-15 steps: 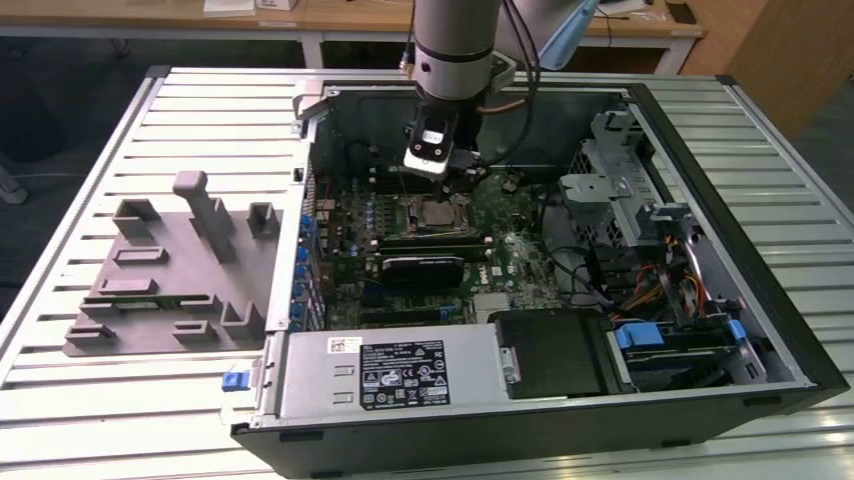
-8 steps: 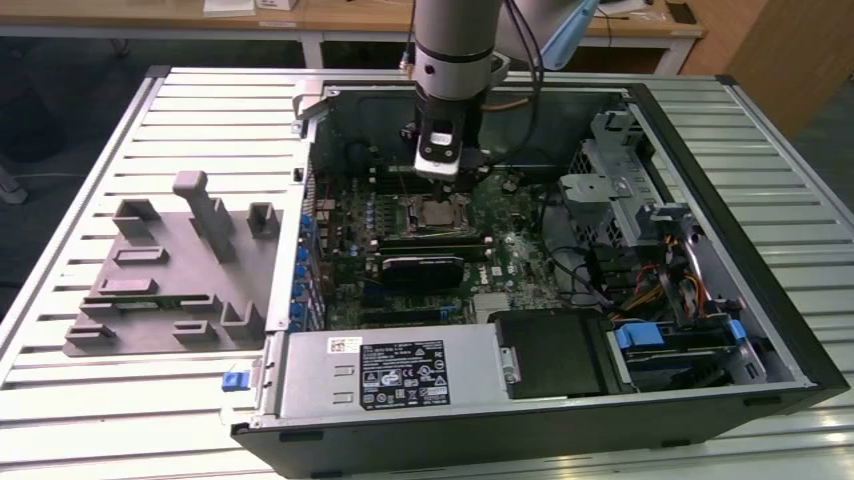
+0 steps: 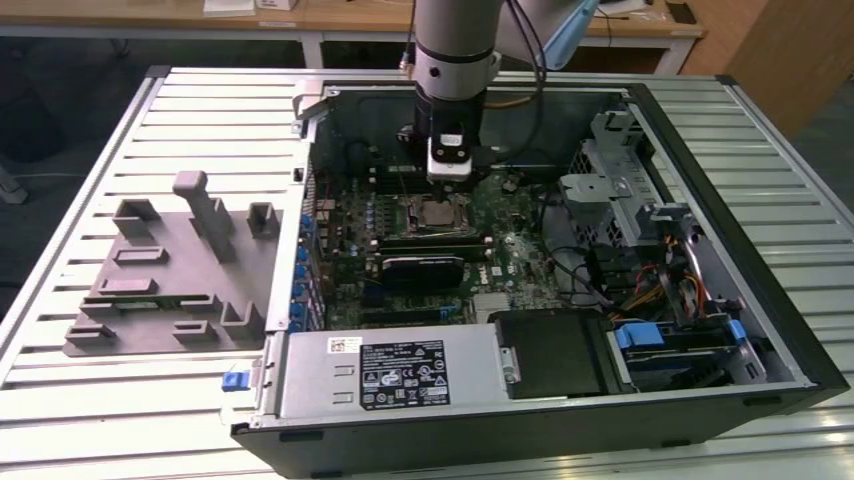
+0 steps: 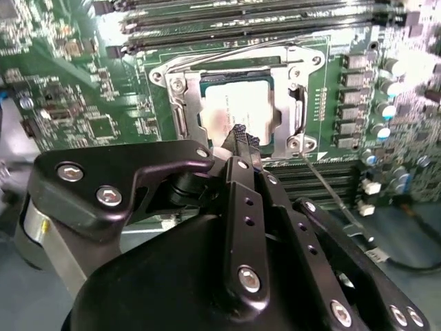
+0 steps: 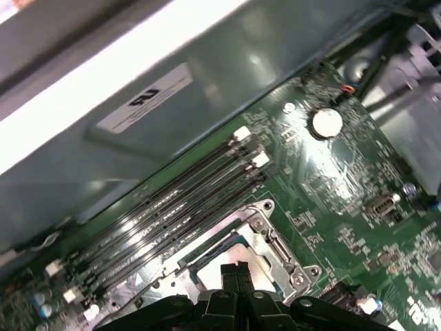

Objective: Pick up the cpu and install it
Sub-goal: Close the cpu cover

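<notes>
Gripper, fingers pressed together and empty, which I see poised over the socket frame. A slatted metal table carries the open computer case and a grey fixture tray, with a wooden bench behind. The cpu lies seated in the socket frame.

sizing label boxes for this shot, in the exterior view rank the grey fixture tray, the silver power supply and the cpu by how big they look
1. grey fixture tray: largest.
2. silver power supply: clearly smaller than the tray in the picture, though it may sit nearer the camera.
3. cpu: by far the smallest.
</notes>
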Motion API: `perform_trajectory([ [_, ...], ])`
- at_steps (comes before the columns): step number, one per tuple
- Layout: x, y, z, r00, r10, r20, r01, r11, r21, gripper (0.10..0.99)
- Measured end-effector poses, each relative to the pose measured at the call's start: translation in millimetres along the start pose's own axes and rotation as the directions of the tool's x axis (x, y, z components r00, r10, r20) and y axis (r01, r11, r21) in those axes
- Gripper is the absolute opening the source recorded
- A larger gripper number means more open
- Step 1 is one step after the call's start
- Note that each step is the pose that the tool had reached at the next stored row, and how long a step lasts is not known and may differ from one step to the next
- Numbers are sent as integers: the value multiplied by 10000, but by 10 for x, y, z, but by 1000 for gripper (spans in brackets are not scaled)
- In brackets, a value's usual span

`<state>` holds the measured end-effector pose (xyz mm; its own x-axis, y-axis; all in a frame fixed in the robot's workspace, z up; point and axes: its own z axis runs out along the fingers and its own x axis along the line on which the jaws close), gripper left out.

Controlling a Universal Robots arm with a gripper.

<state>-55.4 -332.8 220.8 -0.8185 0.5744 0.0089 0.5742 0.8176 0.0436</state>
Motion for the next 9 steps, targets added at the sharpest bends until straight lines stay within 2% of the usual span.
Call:
perform_trajectory([
  [5,0,0,1,9959,-903,-40,903,9959,7,106],
  [9,0,0,2,9866,-1627,-72,1627,9867,9,106],
])
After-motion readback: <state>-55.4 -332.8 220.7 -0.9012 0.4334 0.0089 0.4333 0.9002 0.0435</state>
